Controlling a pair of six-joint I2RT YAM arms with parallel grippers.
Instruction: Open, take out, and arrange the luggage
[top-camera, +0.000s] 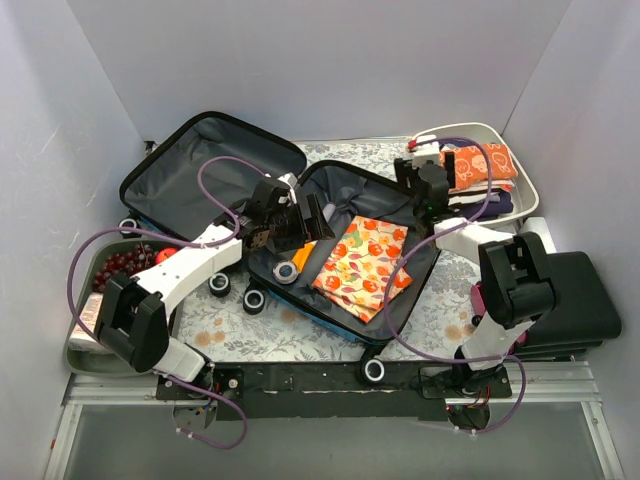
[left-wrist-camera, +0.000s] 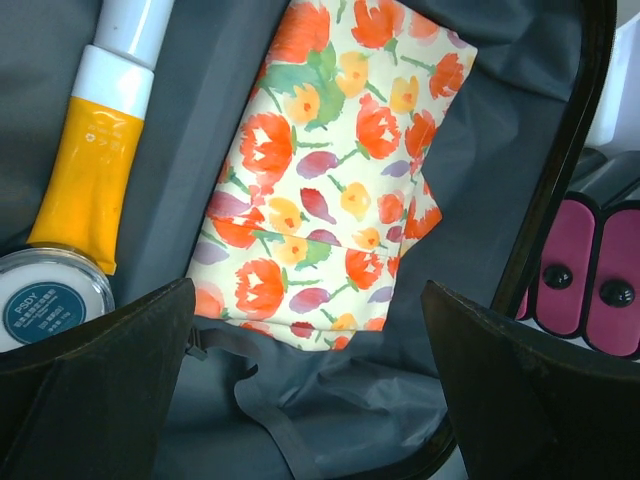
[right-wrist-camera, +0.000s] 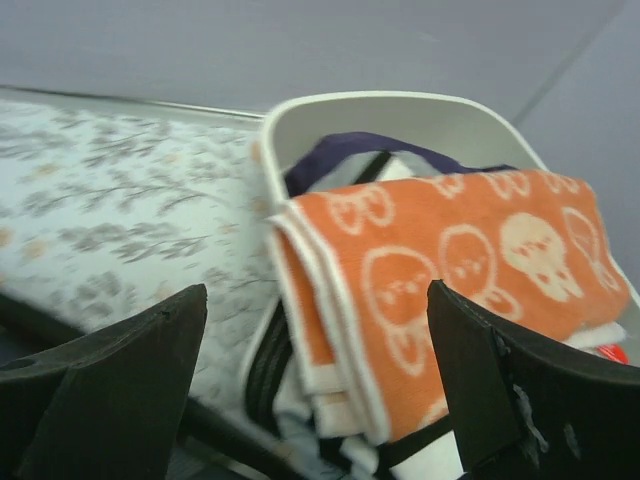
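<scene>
The blue luggage (top-camera: 215, 165) lies open, both grey-lined halves up. In its near half lie a flowered cloth (top-camera: 360, 265), an orange tube (left-wrist-camera: 90, 170) and a round white jar (left-wrist-camera: 48, 298). My left gripper (top-camera: 305, 222) is open and empty over that half, above the grey lining and strap (left-wrist-camera: 250, 390). My right gripper (top-camera: 425, 185) is open and empty at the white tub's (top-camera: 520, 165) left rim, above an orange towel with pale skull shapes (right-wrist-camera: 470, 270) folded on other clothes.
A grey tray (top-camera: 100, 260) with red grapes and a red fruit stands at the left. A flat black case (top-camera: 570, 300) lies at the right. Black wheels and rolls (top-camera: 235, 290) lie in front of the luggage. A flowered mat (top-camera: 260, 330) covers the table.
</scene>
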